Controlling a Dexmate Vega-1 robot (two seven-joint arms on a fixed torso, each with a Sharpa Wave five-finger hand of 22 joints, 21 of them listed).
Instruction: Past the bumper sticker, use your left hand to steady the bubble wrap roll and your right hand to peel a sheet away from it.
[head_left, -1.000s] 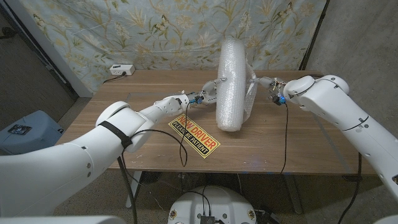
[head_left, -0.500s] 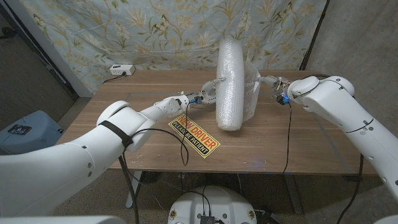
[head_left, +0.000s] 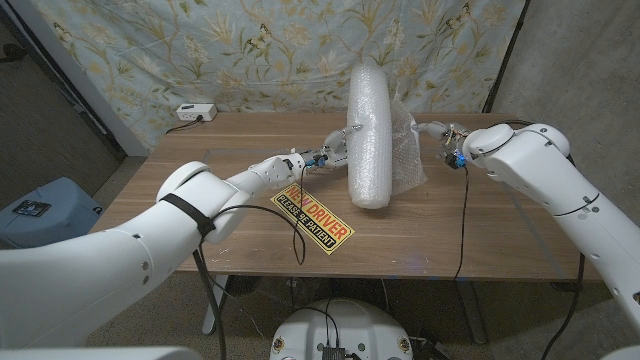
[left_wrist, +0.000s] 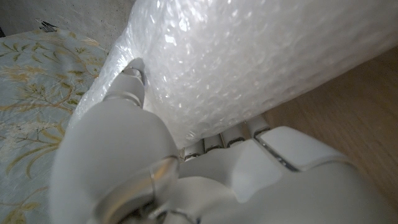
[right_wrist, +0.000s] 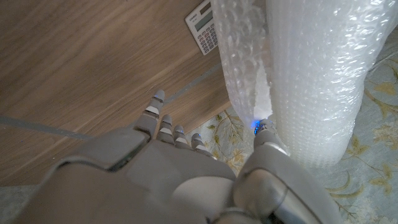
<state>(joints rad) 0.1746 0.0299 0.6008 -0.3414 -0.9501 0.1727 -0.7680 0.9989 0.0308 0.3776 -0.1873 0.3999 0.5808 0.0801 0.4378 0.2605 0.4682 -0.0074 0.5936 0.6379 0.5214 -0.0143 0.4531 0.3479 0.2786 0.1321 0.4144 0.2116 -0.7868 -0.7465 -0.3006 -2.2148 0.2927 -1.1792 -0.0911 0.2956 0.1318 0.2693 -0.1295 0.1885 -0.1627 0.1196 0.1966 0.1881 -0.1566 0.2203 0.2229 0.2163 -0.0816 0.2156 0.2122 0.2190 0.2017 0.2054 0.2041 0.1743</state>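
the tall white bubble wrap roll (head_left: 370, 135) stands on end on the brown wooden counter (head_left: 200, 215), just beyond the yellow and black rectangular bumper sticker (head_left: 313, 220), which lies flat on the robot's side of the roll. a loose clear sheet of bubble wrap (head_left: 407, 150) hangs off the roll's right flank. over the last second this sheet has fanned further out from the roll and the roll has settled more upright, so the peel looks under way, with the sheet not yet free.

the left hand (head_left: 325, 156) presses against the roll's left side; the left wrist view shows the left hand (left_wrist: 186, 168) with a fingertip on the wrap and other fingers tucked under its curve, bracing it, not wrapped round it. the right hand (head_left: 440, 132) sits to the right of the roll at the sheet's outer edge. in the right wrist view the right hand (right_wrist: 180, 168) has its thumb right by the sheet (right_wrist: 242, 62) while the other fingers point apart from it, so whether it truly pinches the sheet cannot be told.

beyond the roll, near the counter's far left edge, sits a small white box (head_left: 195, 112); what it is stays unclear. the roll's far side and where the sheet joins the roll are hidden.
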